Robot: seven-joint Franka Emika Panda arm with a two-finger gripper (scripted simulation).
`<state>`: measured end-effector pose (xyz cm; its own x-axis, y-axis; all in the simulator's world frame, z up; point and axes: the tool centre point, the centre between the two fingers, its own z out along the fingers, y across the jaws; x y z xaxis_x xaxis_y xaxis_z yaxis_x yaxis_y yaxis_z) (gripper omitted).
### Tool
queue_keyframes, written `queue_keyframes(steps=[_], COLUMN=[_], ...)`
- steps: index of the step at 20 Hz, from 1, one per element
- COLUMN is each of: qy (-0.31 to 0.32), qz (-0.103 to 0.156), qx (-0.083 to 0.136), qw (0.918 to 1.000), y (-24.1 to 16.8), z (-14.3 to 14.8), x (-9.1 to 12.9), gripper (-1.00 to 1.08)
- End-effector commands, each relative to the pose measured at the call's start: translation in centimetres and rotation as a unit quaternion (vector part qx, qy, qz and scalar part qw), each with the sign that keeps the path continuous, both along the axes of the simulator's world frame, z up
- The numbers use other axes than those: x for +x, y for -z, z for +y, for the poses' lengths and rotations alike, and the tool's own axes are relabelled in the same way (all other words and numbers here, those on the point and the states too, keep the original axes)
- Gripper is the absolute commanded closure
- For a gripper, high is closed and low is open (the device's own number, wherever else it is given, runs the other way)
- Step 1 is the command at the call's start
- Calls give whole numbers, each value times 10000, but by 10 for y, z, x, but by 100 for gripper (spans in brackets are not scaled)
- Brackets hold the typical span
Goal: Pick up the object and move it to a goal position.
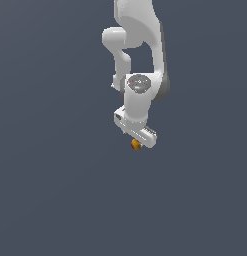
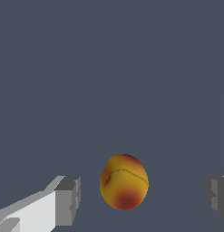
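The object [image 2: 124, 182] is a small round orange-yellow peach with red patches. In the wrist view it sits between my two fingers, one grey fingertip [image 2: 68, 199] on one side and the other fingertip [image 2: 216, 195] on the far side, with a gap on both sides. The gripper [image 2: 142, 197] is open and touches nothing. In the exterior view the white gripper [image 1: 137, 137] hangs straight over the object [image 1: 136, 145], which peeks out just below the hand. The fingers themselves are hidden there.
The white arm [image 1: 140, 45] reaches in from the top of the exterior view. A plain dark grey-blue surface [image 1: 55, 190] fills all else in both views.
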<state>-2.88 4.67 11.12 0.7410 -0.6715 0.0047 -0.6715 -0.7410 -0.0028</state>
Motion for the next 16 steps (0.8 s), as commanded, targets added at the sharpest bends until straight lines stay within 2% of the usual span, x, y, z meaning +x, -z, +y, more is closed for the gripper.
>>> queue_keyframes(steps=[1,9,16], qy=[319,1268,1817], qz=[4,18,24], qx=[6,14,13], qw=[9995,9919,9833], y=[4,17,24], z=[4,17,24], x=[-4,-15,-23], gripper=[-92,-92,-92])
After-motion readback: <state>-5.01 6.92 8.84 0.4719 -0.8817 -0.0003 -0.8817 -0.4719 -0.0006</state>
